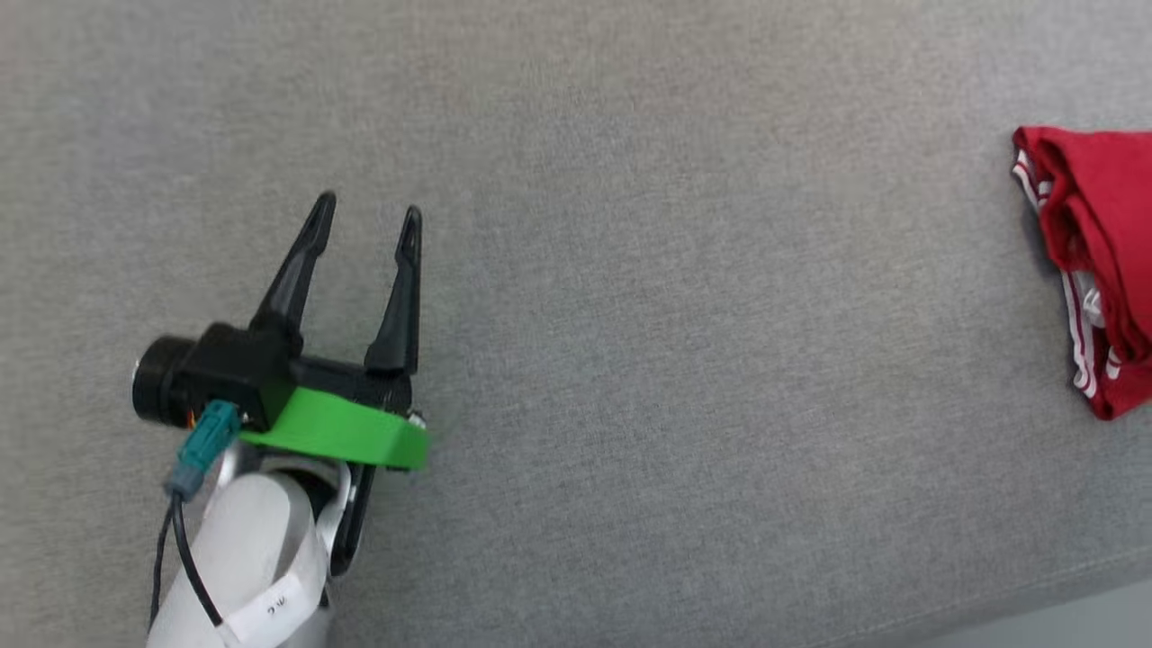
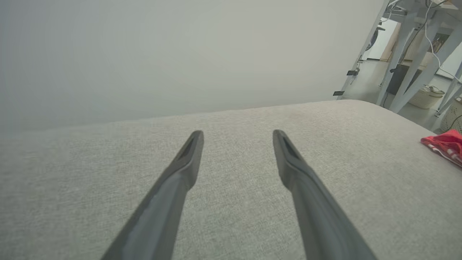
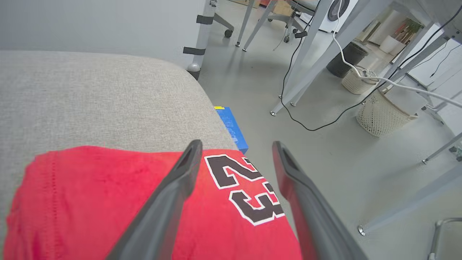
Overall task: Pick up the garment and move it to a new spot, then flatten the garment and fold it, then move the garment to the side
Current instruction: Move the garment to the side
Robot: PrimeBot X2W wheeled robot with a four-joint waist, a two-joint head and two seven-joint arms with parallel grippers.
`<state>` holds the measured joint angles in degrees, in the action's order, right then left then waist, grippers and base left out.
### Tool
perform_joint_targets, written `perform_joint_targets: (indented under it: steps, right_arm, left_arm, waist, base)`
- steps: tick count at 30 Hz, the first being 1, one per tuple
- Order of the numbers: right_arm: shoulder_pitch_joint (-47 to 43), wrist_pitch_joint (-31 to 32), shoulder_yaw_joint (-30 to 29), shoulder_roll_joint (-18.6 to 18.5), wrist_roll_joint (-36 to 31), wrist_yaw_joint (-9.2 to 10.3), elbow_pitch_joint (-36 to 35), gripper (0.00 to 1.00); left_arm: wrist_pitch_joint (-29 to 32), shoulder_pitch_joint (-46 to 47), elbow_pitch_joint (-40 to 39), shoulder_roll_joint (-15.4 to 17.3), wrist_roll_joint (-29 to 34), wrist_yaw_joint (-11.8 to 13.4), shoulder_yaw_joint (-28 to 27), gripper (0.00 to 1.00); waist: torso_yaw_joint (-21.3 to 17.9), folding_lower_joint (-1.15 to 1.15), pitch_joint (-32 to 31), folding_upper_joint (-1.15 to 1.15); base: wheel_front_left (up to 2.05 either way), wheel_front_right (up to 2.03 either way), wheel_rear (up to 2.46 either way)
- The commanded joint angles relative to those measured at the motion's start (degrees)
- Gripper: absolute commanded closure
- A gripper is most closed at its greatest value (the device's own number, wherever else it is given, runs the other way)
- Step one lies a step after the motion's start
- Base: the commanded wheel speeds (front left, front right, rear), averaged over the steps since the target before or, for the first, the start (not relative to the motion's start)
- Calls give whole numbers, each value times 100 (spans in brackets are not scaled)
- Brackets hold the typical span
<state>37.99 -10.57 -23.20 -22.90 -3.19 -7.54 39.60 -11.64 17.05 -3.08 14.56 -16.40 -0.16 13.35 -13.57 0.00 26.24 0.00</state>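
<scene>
- Currently the garment (image 1: 1098, 261) lies as a folded red bundle at the far right of the grey bench (image 1: 630, 315) in the head view, cut off by the picture's edge.
- Long axis in the head view runs near-to-far, with the striped trim along its left side.
- Left claw (image 1: 369, 204) is at the lower left, well apart from the garment with bare bench between. Fingers are spread and grip nothing.
- Left wrist view agrees: left claw (image 2: 237, 133) is spread over bare fabric and the garment (image 2: 445, 144) is a small red patch far right.
- Right claw (image 3: 236, 143) is spread, with nothing pinched between the fingers. It sits right over the garment (image 3: 108, 198), pointing toward the bench's rounded edge.
- Key relation: the garment is directly under the right claw and far to the right of the left one, so the right arm is much nearer.
- Garment sits by the bench edge. I cannot tell whether its outer side overhangs.
- Judgement: folded and already at the side, so the last step looks about done. Any further nudge belongs to the right arm.
- Writing: black number print (image 3: 245, 189) with white outline reads "23", seen at a slant between the right fingers.
- White label (image 1: 279, 607) on the left forearm carries marks too small to read.
- Blue box (image 3: 232, 128) on the floor beside the bench has print I cannot read.
</scene>
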Motion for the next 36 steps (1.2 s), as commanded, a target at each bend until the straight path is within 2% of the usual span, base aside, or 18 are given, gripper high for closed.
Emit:
perform_joint_targets:
  steps: [1,8,17,26,36]
  right_arm:
    - [-250,-77,39,100,88,5,-165,0]
    - [-1635,-253,227,616,474,5,-1375,0]
    - [-3081,-39,791,1150,916,5,-2795,0]
    - [-3792,266,1479,1601,1188,5,-3722,0]
    - [-4183,591,1982,1772,1311,5,-4336,0]
  left_arm:
    - [-61,-145,61,-37,-54,57,-45,0]
    - [-235,-721,399,-259,-262,236,-187,0]
    - [-317,-1239,714,-395,-379,308,-366,0]
    - [-333,-1473,1048,-423,-355,305,-515,0]
    - [-335,-1732,1109,-435,-229,200,-685,0]
  waist:
    - [245,0,-600,0]
    - [600,0,-1303,0]
    - [994,0,-1904,0]
    - [1340,0,-2306,0]
    - [1510,0,-2605,0]
  base:
    - [0,0,0]
    - [0,0,0]
    - [0,0,0]
    - [0,0,0]
    - [0,0,0]
